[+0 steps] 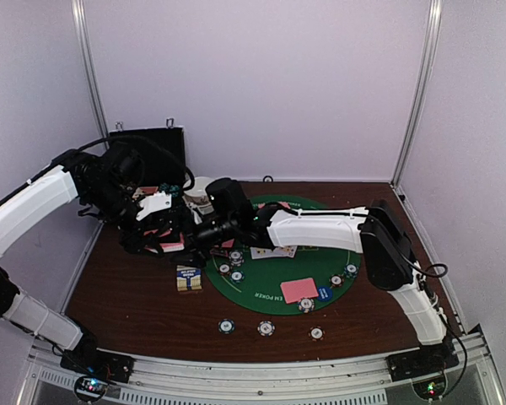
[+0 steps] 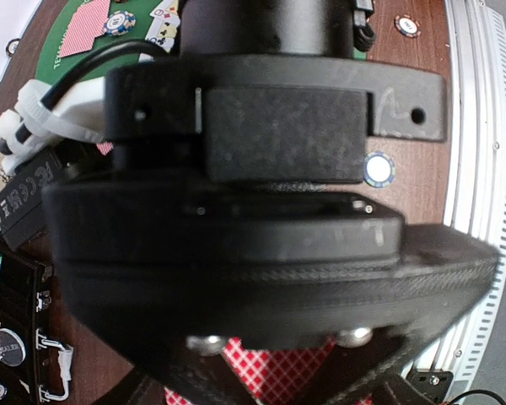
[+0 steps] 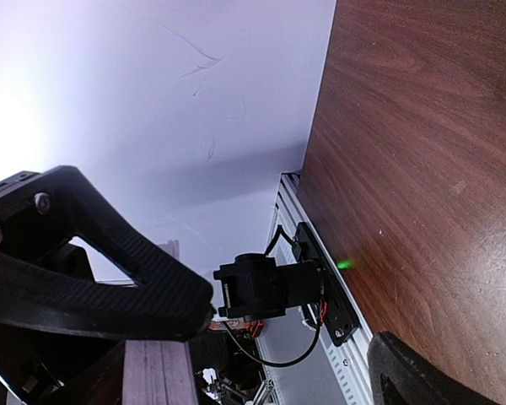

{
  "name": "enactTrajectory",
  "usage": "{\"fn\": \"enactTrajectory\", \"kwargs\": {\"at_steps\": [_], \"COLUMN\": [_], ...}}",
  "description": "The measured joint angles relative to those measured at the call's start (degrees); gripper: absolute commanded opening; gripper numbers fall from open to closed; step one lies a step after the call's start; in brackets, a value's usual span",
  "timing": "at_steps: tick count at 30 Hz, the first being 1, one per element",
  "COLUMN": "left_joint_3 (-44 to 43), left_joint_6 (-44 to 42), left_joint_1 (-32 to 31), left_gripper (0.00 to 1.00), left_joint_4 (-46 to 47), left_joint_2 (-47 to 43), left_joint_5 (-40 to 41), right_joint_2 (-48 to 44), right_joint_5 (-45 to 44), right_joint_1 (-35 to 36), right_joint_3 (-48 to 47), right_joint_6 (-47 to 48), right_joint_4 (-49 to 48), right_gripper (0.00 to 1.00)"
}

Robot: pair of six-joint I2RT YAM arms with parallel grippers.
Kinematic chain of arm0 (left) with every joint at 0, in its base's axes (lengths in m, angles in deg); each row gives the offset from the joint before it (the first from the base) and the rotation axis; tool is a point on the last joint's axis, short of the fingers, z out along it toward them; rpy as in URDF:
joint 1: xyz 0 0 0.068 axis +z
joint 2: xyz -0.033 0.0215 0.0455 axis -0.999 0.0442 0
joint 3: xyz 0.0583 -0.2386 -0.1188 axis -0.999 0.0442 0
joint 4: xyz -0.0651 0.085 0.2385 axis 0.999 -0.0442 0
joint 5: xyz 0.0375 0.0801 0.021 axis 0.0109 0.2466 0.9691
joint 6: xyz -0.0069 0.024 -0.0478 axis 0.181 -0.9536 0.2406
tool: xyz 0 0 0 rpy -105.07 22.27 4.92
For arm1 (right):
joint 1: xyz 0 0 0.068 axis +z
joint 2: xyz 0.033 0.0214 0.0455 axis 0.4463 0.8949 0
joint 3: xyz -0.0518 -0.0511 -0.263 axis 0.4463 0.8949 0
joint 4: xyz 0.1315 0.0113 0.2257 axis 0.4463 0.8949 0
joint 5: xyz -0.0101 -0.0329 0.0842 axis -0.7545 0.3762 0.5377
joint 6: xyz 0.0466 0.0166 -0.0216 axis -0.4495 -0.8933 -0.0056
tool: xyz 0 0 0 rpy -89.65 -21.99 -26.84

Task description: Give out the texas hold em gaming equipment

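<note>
Brown tabletop (image 1: 135, 295), green mat (image 1: 270, 278); left claw (image 1: 164, 239) clamped on pink cards (image 2: 270, 375), right claw (image 1: 194, 236) spread apart alongside. Probably light, slick, bendy; pinch faces near an edge.

Even, soft light is filling the booth. Pale wall (image 3: 110, 76) is glaring brightest at left. Close black housing (image 2: 261, 253) is blurring out of focus; edge rail (image 2: 476, 126) is bowing.

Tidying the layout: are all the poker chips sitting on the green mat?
No: three chips lie on the bare brown table, in front of the green mat.
</note>
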Motion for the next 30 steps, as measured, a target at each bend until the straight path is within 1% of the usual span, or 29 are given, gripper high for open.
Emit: {"fn": "enactTrajectory", "kwargs": {"at_steps": [4, 13, 22, 30], "left_joint_3": [0.00, 0.02, 0.22, 0.31], "left_joint_6": [0.00, -0.02, -0.04, -0.07], "left_joint_1": [0.00, -0.07, -0.07, -0.07], "left_gripper": [0.00, 0.00, 0.00, 0.00], "left_joint_4": [-0.02, 0.07, 0.02, 0.00], "left_joint_2": [0.02, 0.00, 0.00, -0.04], "left_joint_5": [-0.09, -0.37, -0.42, -0.35], "right_joint_2": [-0.13, -4.00, -4.48, -6.27], "right_joint_5": [-0.02, -0.02, 0.00, 0.02], "right_joint_1": [-0.37, -1.36, -1.46, -2.08], "right_joint_3": [0.35, 5.73, 6.19, 6.19], "right_joint_6": [0.04, 0.50, 1.29, 2.49], "right_joint_4": [-0.15, -1.14, -0.87, 3.48], "right_gripper": [0.84, 0.78, 0.76, 0.77]}}
